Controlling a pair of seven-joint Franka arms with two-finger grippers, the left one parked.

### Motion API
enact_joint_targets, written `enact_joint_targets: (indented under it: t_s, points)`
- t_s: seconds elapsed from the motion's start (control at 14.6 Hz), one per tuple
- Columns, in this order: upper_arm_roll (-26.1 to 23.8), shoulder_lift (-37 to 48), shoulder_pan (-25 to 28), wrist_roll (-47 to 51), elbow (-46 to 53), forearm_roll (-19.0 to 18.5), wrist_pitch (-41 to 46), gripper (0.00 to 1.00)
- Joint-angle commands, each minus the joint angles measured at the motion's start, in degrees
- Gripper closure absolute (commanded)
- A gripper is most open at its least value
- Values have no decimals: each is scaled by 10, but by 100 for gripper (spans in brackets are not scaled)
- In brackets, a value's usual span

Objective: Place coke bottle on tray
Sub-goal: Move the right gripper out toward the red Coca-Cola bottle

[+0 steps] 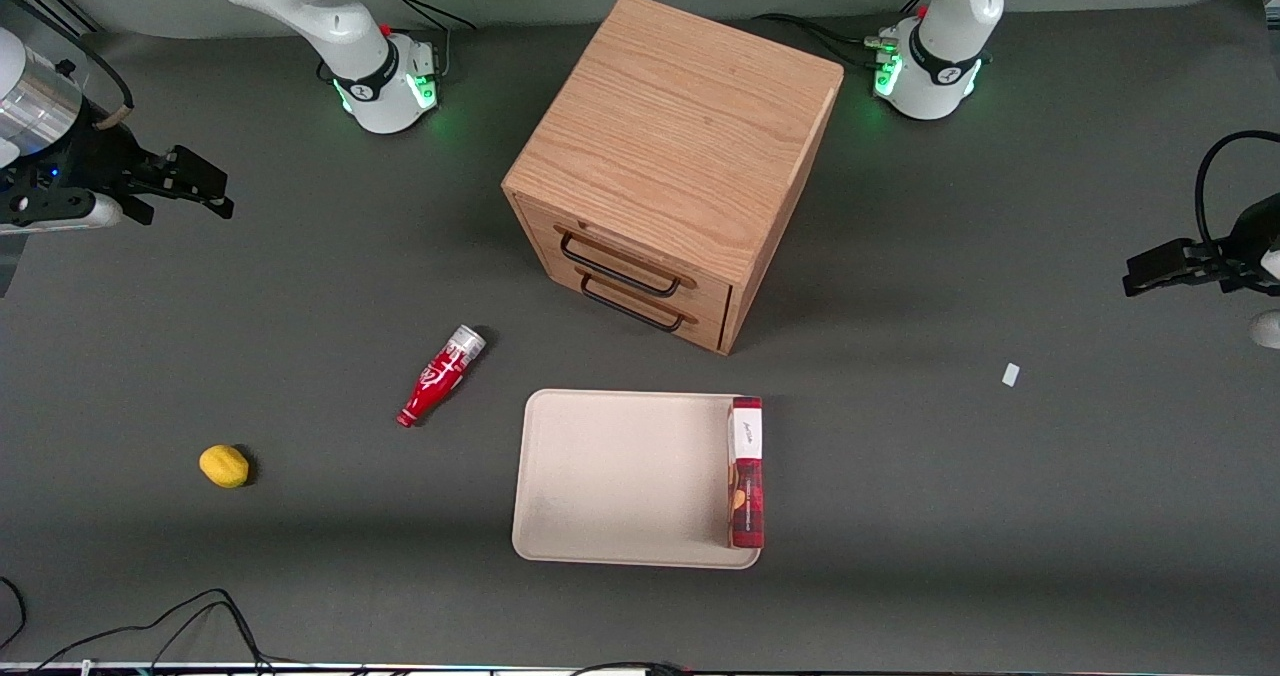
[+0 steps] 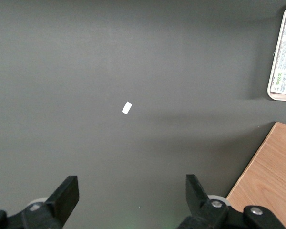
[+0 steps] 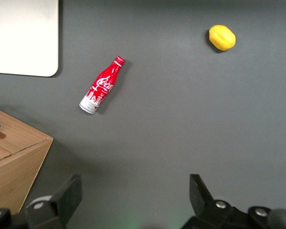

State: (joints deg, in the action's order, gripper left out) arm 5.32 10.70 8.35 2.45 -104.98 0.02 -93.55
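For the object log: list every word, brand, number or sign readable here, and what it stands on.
"Coca-Cola", white script: on the coke bottle, lying on the table beside the tray.
Snack box on the tray: white label and small print with a barcode, too small to read.
White slip on the table: no text visible.
Right arm's end effector, open above the table: no markings.

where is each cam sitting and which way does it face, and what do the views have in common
Front view: high in front of the robots, looking down on the table with cabinet, tray, coke bottle; both arm bases show, and the gripper hangs open at the working arm's end.
Right wrist view: on the working arm, facing down; its own fingers show.
Left wrist view: on the parked arm, facing down at bare table and a white scrap.
Shared: front and right wrist views both show bottle, lemon, tray.
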Motion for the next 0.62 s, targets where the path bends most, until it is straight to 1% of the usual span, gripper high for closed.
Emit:
enact_joint_targets:
  t_s: [0.0,0.14,0.27,0.41,0.55]
  points:
    - [-2,-38,6,42,38,-3,12,0]
    - [-11,-76,14,102,58,-2,5,0]
    - [-37,-126,14,201,76,2,-7,0]
    - [-69,-162,14,286,75,-1,-52,0]
    - [-74,-195,14,343,62,-1,-94,0]
